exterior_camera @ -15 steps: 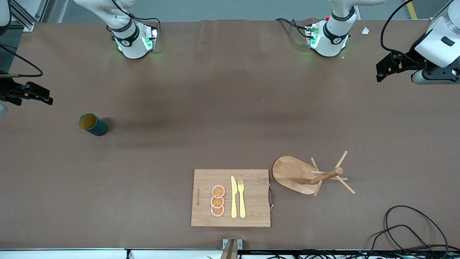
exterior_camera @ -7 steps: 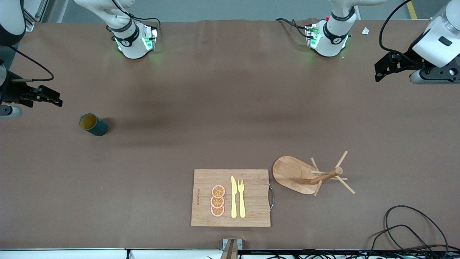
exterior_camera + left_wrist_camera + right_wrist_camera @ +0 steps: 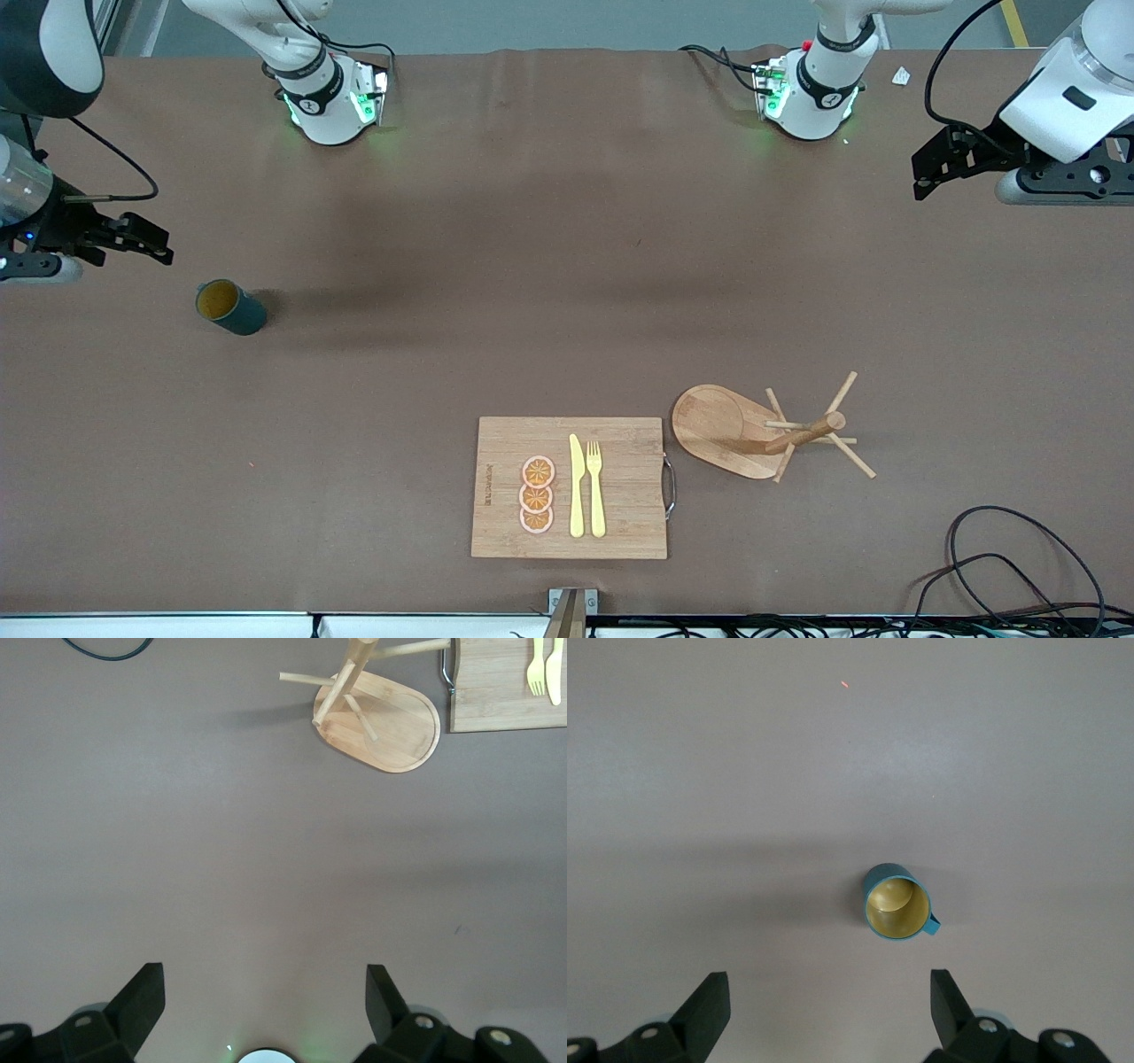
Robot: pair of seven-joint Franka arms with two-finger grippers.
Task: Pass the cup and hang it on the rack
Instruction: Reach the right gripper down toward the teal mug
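Note:
The dark teal cup (image 3: pixel 229 307) with a yellow inside stands upright on the brown table toward the right arm's end. In the right wrist view the cup (image 3: pixel 897 904) shows from above, its handle to one side. My right gripper (image 3: pixel 158 241) hangs open and empty above the table beside the cup, apart from it; its own view (image 3: pixel 828 1010) shows the jaws wide apart. The wooden rack (image 3: pixel 769 433) stands nearer the front camera, toward the left arm's end, and also shows in the left wrist view (image 3: pixel 403 726). My left gripper (image 3: pixel 926 173) is open and empty, high over the table's end (image 3: pixel 264 1005).
A bamboo cutting board (image 3: pixel 570 487) with three orange slices (image 3: pixel 537 495), a yellow knife (image 3: pixel 577 486) and a fork (image 3: pixel 595 487) lies beside the rack, near the front edge. Black cables (image 3: pixel 1010 567) lie at the front corner. The arm bases (image 3: pixel 330 97) stand along the back edge.
My right gripper has moved in from the table's end toward the cup. My left gripper has shifted slightly inward. The cup and rack have not moved.

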